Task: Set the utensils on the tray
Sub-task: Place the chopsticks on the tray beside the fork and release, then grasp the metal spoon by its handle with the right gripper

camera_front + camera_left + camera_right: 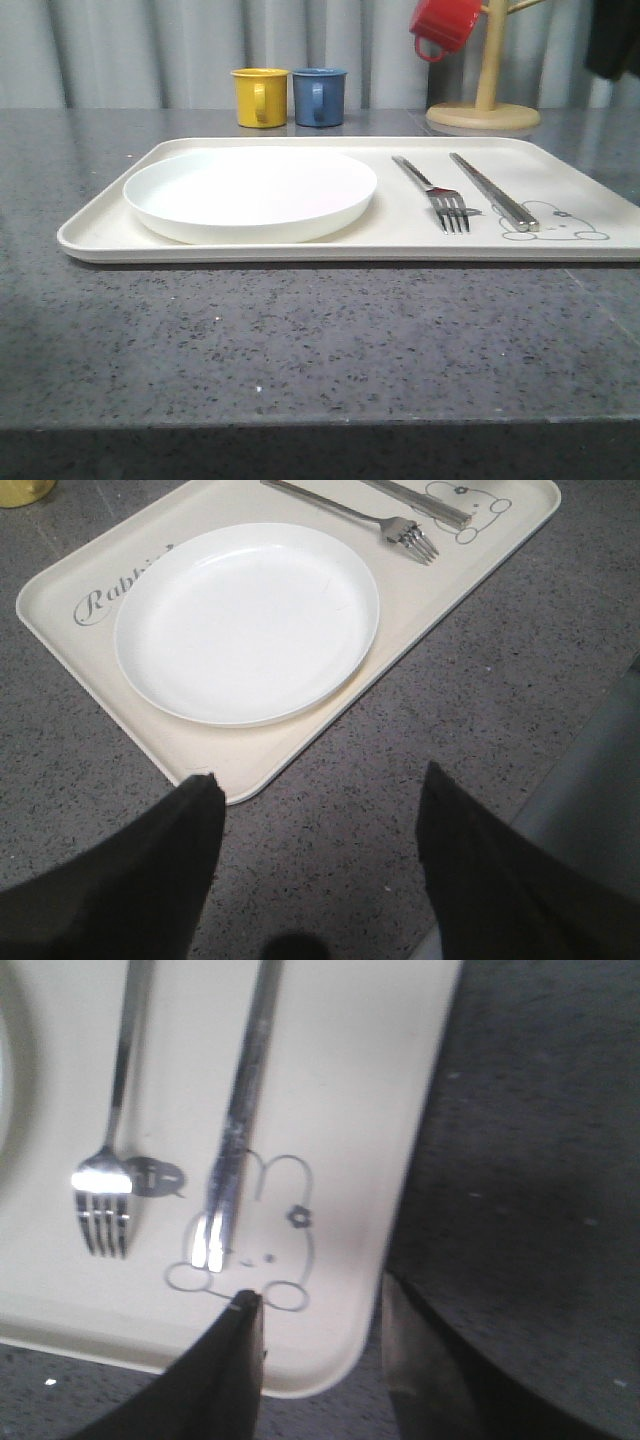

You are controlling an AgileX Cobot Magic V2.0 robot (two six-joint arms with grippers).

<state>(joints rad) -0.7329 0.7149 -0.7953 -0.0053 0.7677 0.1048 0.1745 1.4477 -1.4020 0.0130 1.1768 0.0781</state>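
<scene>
Both grippers hold nothing, jaws apart: left gripper (318, 810) off the tray's near-left corner, right gripper (320, 1310) over its near-right corner. Large cream plastic tray (100, 235) carries round white plate (250, 193) left, silver fork (440, 198) and flat silver piece (495, 193) right, long axes near-to-far, right arm nearer.

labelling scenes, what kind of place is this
Likely a staged dining or kitchen counter: a speckled grey stone-like countertop, a cream tray set with plate and fork, mugs and a wooden mug tree.
</scene>
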